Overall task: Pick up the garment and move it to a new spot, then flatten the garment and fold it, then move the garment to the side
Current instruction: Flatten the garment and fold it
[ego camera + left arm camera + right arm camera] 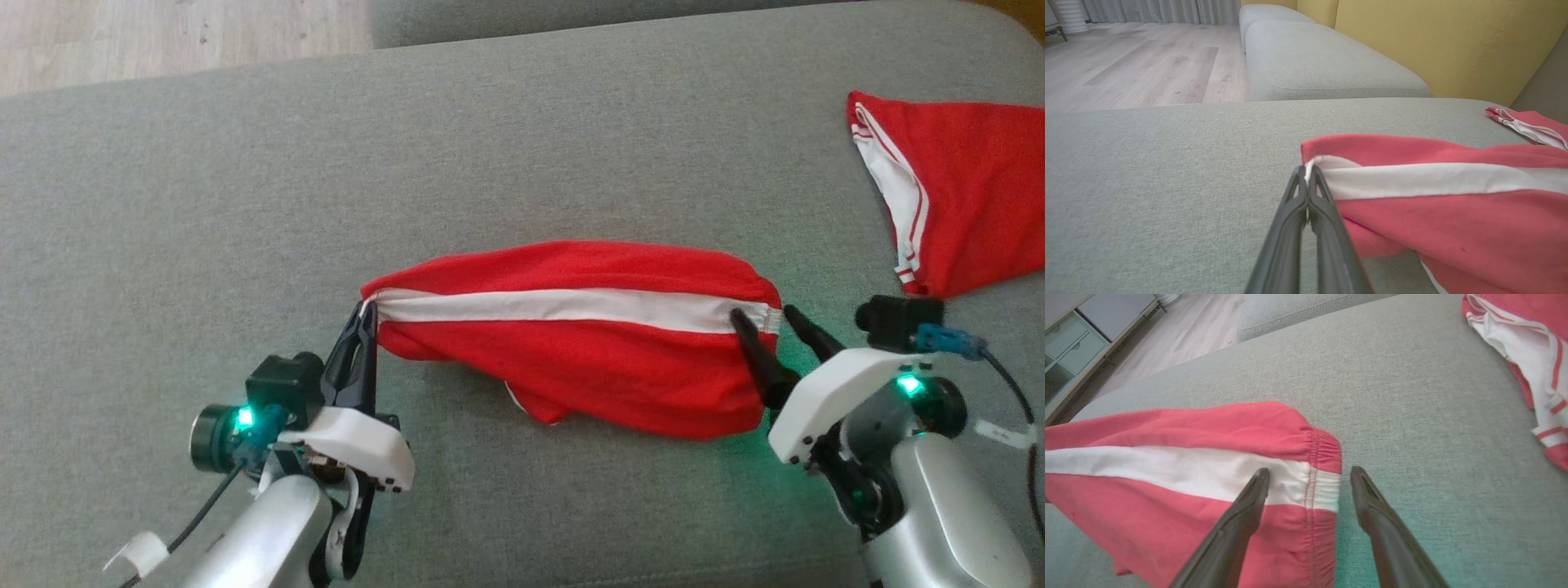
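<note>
Your shorts (pixel 571 343) lie mid-cushion (pixel 245 204), bunched into a long roll. The cloth is red, with one white stripe running end to end. The gathered elastic waistband points toward the cushion's right side. Your left gripper (pixel 365 314) is clamped on the stripe's other end, fingers pressed together. Your right gripper (pixel 763 312) is released, fingers spread astride the waistband. A second red-and-white garment (pixel 971 188) sits at the cushion's far right corner.
</note>
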